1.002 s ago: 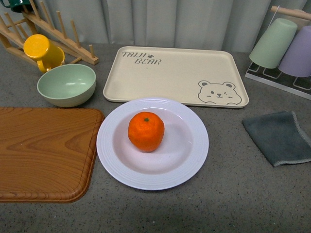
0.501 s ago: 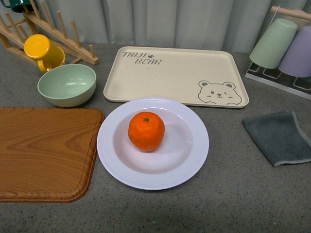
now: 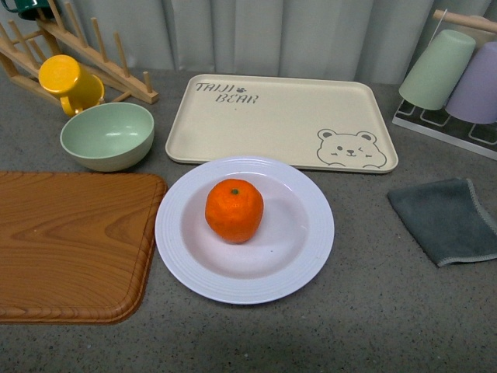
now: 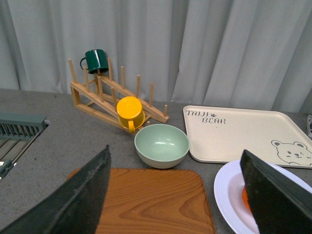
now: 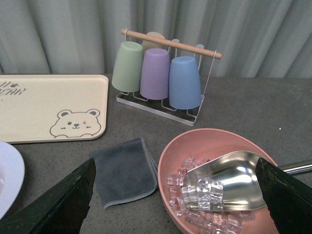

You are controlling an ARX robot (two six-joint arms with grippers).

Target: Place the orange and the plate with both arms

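Observation:
The orange [image 3: 234, 210] sits a little left of centre in the pale lavender-white plate [image 3: 304, 247], which rests on the grey counter in front of the cream bear tray. Neither arm shows in the front view. In the left wrist view my left gripper [image 4: 180, 195] is open, raised above the wooden board [image 4: 146, 200]; the plate's rim [image 4: 226, 190] and a sliver of the orange [image 4: 245, 199] show beside one finger. In the right wrist view my right gripper [image 5: 180, 195] is open above the grey cloth and the pink bowl, with the plate's edge [image 5: 12, 180] off to one side.
Cream bear tray [image 3: 279, 116] behind the plate. Mint-green bowl [image 3: 106, 136], yellow mug [image 3: 68, 84] on a wooden rack [image 3: 101, 62] and the wooden board [image 3: 70, 241] at left. Grey cloth [image 3: 446, 217] and cup rack [image 3: 454, 74] at right. Pink bowl [image 5: 195, 141] holds ice and a metal scoop [image 5: 229, 178].

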